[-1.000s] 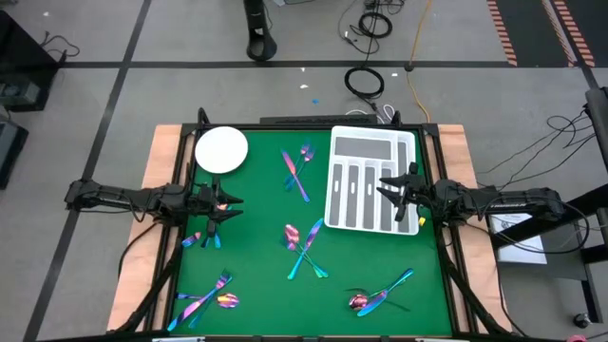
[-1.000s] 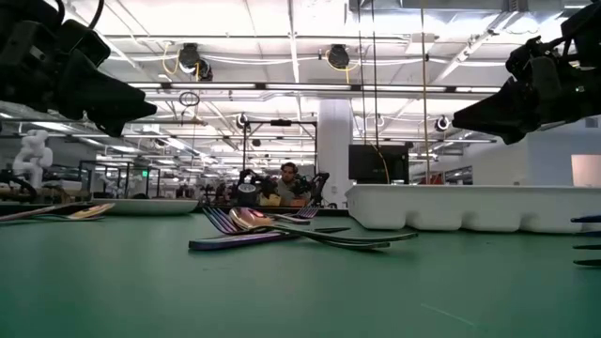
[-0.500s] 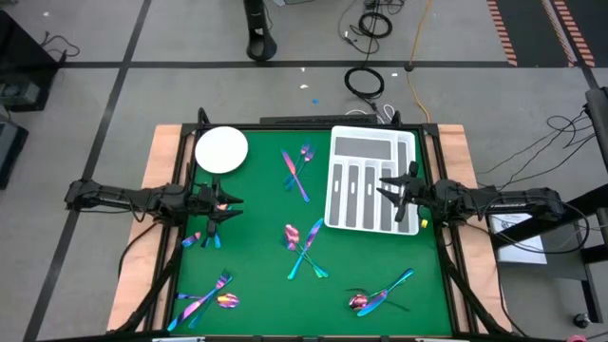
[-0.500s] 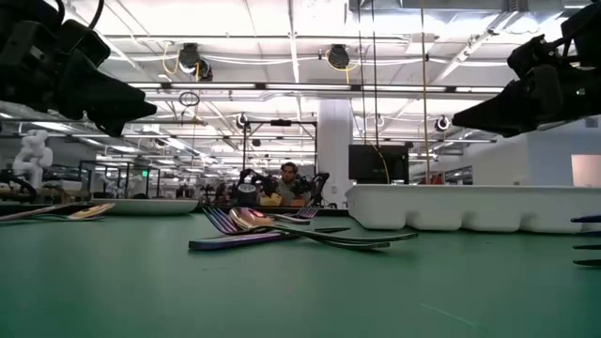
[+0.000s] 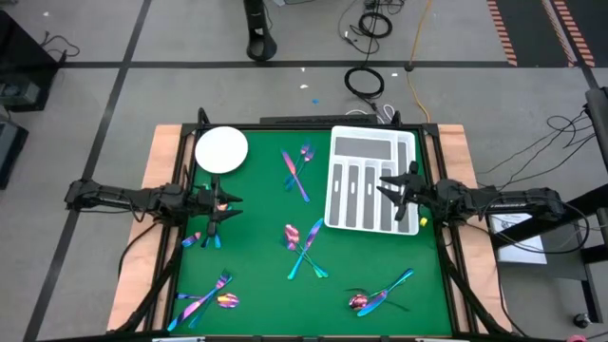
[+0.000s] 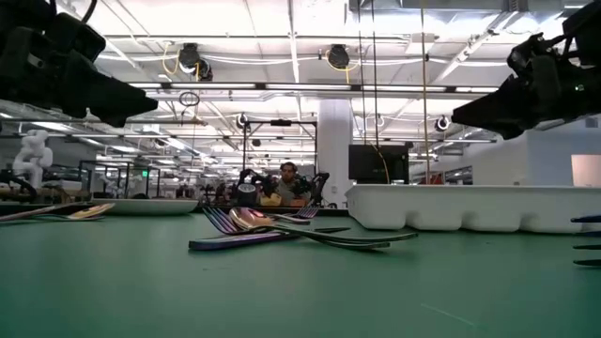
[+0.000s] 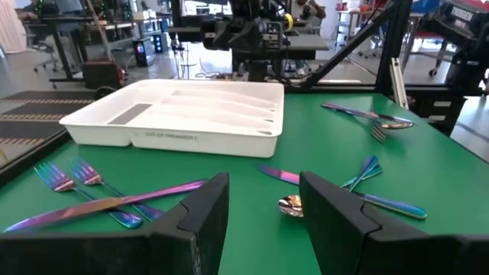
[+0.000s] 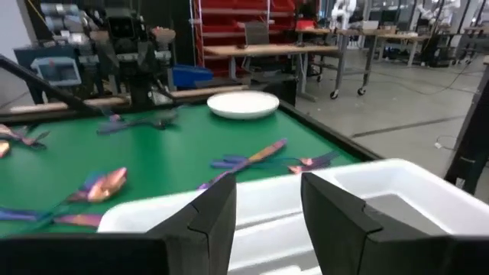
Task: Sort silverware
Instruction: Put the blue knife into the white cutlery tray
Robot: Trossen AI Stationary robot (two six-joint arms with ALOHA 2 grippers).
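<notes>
A round white plate (image 5: 221, 150) is sitting in the upper left of the green counter (image 5: 256, 247), and a white compartmented tray (image 5: 369, 180) is lying at the upper right. Black cables (image 5: 365, 82) are coiling on the grey floor above. In the low view, a person (image 6: 287, 180) is sitting far behind the counter.

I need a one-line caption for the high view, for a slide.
Iridescent metal silverware lies scattered on the green table beside an empty white compartmented tray.
</notes>
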